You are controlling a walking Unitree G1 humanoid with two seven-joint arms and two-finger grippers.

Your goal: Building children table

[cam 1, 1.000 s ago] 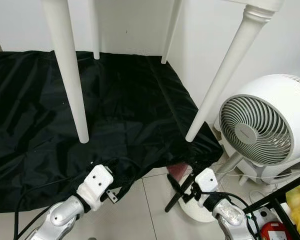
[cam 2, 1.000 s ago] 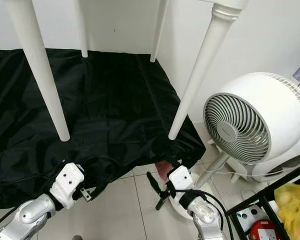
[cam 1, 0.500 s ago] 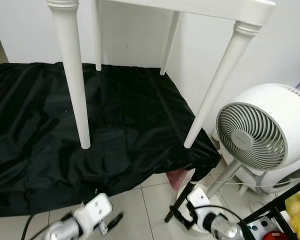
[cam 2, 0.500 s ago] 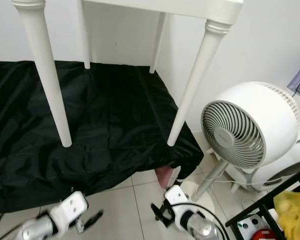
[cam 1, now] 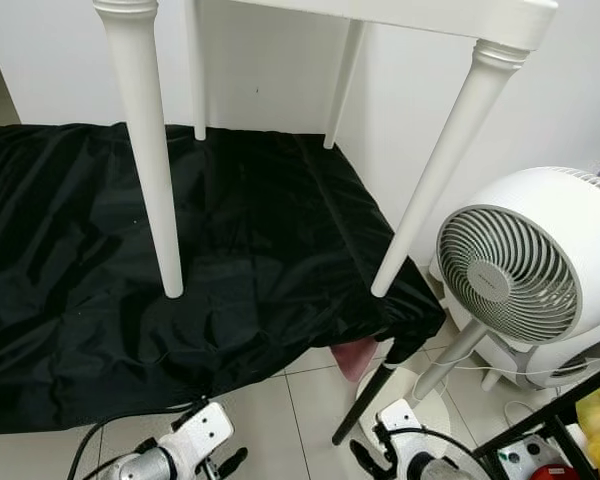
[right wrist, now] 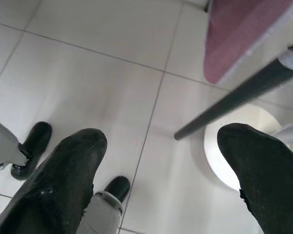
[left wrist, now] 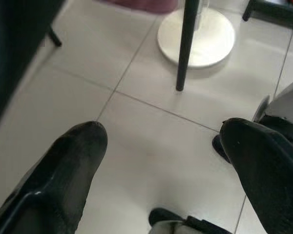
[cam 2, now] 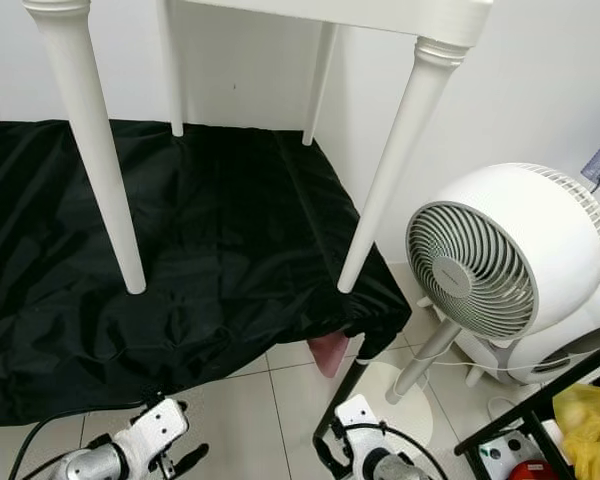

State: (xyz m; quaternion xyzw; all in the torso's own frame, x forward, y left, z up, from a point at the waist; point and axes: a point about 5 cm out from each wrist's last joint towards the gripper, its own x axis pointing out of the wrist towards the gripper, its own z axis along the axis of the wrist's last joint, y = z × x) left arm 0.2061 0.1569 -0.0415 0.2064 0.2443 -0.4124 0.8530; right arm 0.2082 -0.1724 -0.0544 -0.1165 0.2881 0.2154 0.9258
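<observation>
Left eye view gives us the white desk [cam 1: 420,20] standing upright on a black sheet [cam 1: 90,250] spread over a table, its four legs planted on the fabric; the two near legs [cam 1: 152,160] come down toward us, the right one slanting to the sheet's edge. Just beside that edge stands a white fan [cam 1: 520,275] on a round base, with a thin black table leg standing on the tiles [cam 2: 250,400] near a pink object [cam 1: 355,355] under the sheet's corner. We see our left end effector [left wrist: 161,161] high over bare tile, fingers [left wrist: 68,165] spread and holding nothing. Our right end effector [right wrist: 161,161] hangs likewise over the tiles by the black leg, fingers [right wrist: 256,161] spread and empty.
</observation>
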